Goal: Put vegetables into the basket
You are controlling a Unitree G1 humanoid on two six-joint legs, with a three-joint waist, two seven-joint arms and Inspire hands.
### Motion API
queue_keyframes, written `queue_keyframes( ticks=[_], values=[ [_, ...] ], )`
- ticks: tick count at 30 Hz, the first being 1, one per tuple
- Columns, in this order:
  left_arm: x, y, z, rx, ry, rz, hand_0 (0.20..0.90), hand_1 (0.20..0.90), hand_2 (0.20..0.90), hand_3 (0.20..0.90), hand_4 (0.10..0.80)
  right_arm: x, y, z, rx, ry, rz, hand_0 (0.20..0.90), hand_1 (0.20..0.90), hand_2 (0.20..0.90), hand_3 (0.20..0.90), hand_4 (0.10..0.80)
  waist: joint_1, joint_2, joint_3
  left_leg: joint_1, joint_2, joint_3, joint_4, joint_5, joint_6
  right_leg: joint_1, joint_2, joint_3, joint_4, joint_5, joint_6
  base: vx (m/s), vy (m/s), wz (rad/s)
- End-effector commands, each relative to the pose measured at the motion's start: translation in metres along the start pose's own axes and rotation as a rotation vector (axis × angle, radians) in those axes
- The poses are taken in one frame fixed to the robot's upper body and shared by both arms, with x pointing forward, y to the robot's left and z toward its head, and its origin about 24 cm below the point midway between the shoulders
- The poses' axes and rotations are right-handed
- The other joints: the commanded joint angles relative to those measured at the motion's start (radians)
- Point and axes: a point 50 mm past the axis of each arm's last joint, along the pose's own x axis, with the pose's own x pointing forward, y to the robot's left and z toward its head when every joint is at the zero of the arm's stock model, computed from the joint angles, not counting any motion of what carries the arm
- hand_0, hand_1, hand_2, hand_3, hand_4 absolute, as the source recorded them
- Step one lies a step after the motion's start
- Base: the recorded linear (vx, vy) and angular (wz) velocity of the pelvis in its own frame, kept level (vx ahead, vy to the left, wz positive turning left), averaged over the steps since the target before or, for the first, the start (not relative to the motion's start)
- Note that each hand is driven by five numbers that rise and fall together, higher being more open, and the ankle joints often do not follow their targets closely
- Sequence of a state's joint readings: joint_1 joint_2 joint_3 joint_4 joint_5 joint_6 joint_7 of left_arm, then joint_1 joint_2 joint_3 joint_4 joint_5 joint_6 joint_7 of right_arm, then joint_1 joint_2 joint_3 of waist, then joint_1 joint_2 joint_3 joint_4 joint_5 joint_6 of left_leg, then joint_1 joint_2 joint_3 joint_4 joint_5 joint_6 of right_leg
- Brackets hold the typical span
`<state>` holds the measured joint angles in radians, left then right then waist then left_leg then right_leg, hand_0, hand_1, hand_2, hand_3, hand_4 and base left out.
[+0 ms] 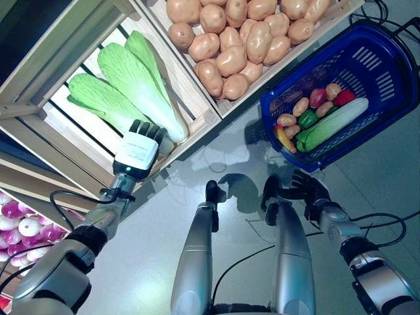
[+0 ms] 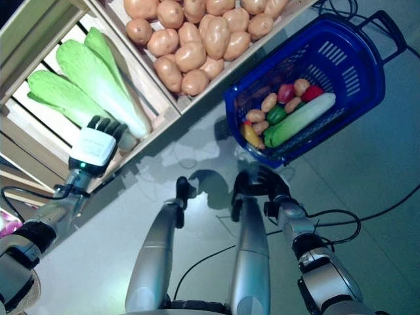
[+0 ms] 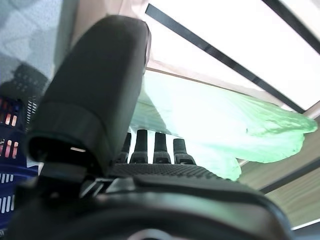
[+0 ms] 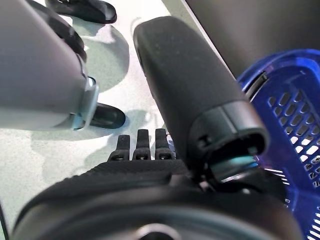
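Observation:
Long pale green cabbages [image 1: 141,85] lie in a wooden crate of the stand. My left hand [image 1: 138,152] reaches into that crate. Its straight fingers touch the stem end of the nearest cabbage, which also shows past them in the left wrist view [image 3: 225,125]. The hand is open and holds nothing. The blue basket [image 1: 394,72] stands on the floor at the right. In it lie a long green cabbage [image 1: 335,123], a green pepper [image 1: 307,118], a red pepper [image 1: 344,98], small potatoes [image 1: 300,106] and a yellow vegetable [image 1: 284,138]. My right hand [image 1: 305,187] is open just below the basket's near rim.
The wooden stand's crate edge [image 1: 197,121] runs diagonally between my left hand and the basket. Grey floor [image 1: 216,157] lies between the stand and the basket. The basket's wall shows beside my right hand in the right wrist view [image 4: 295,115].

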<state>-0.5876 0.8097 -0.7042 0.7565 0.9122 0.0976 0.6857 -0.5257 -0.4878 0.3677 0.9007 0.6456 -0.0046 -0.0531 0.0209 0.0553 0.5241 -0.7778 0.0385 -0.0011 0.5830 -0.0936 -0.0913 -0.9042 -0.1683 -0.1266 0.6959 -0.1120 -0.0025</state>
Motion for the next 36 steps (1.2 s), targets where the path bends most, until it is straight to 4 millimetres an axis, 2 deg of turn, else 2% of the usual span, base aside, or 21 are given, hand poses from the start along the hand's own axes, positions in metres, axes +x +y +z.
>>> queue_keyframes(
  ticks=[1, 14, 18, 25, 35, 36],
  values=[
    [-0.007, -0.005, -0.019, 0.09, 0.034, -0.085, 0.9, 0.9, 0.9, 0.9, 0.8, -0.004, -0.023, 0.008, 0.003, -0.037, -0.016, 0.9, 0.9, 0.9, 0.9, 0.8, -0.03, 0.051, -0.004, -0.049, -0.01, 0.098, -0.011, 0.054, 0.019, 0.06, 0.007, -0.005, -0.02, -0.003, 0.041, -0.001, 0.008, -0.05],
    [0.008, -0.003, -0.018, 0.254, -0.071, -0.2, 0.9, 0.9, 0.9, 0.9, 0.8, -0.002, -0.02, 0.015, 0.018, -0.055, -0.009, 0.9, 0.9, 0.9, 0.9, 0.8, -0.042, 0.032, -0.004, -0.071, 0.0, 0.099, -0.004, 0.051, 0.025, 0.04, 0.013, -0.003, -0.022, 0.008, 0.044, 0.0, 0.0, 0.0],
    [0.008, -0.006, -0.022, 0.348, -0.079, -0.273, 0.9, 0.9, 0.9, 0.9, 0.8, -0.001, -0.019, 0.016, 0.024, -0.062, -0.009, 0.9, 0.9, 0.9, 0.9, 0.8, -0.045, 0.026, -0.004, -0.077, 0.002, 0.095, -0.01, 0.053, 0.028, 0.035, 0.018, -0.001, -0.029, 0.014, 0.047, 0.0, 0.0, 0.0],
    [0.01, -0.005, -0.024, 0.461, -0.09, -0.27, 0.9, 0.9, 0.9, 0.9, 0.8, 0.0, -0.015, 0.018, 0.03, -0.068, -0.001, 0.9, 0.9, 0.9, 0.9, 0.8, -0.046, 0.019, -0.004, -0.09, 0.004, 0.092, -0.006, 0.051, 0.03, 0.025, 0.02, -0.001, -0.027, 0.015, 0.048, 0.001, -0.009, -0.02],
    [0.018, 0.001, -0.026, 0.441, -0.059, -0.243, 0.9, 0.9, 0.9, 0.9, 0.8, 0.002, -0.011, 0.019, 0.035, -0.066, 0.001, 0.9, 0.9, 0.9, 0.9, 0.8, -0.046, 0.017, -0.004, -0.089, 0.0, 0.09, 0.002, 0.04, 0.033, 0.026, 0.023, 0.001, -0.022, 0.009, 0.045, 0.001, -0.002, -0.01],
    [0.019, 0.004, -0.025, 0.426, -0.052, -0.226, 0.509, 0.509, 0.509, 0.509, 0.54, 0.002, -0.011, 0.019, 0.036, -0.066, -0.002, 0.9, 0.9, 0.9, 0.9, 0.8, -0.045, 0.017, -0.004, -0.09, 0.0, 0.089, 0.004, 0.039, 0.033, 0.025, 0.024, 0.002, -0.02, 0.009, 0.044, 0.0, 0.0, 0.0]
  ],
)
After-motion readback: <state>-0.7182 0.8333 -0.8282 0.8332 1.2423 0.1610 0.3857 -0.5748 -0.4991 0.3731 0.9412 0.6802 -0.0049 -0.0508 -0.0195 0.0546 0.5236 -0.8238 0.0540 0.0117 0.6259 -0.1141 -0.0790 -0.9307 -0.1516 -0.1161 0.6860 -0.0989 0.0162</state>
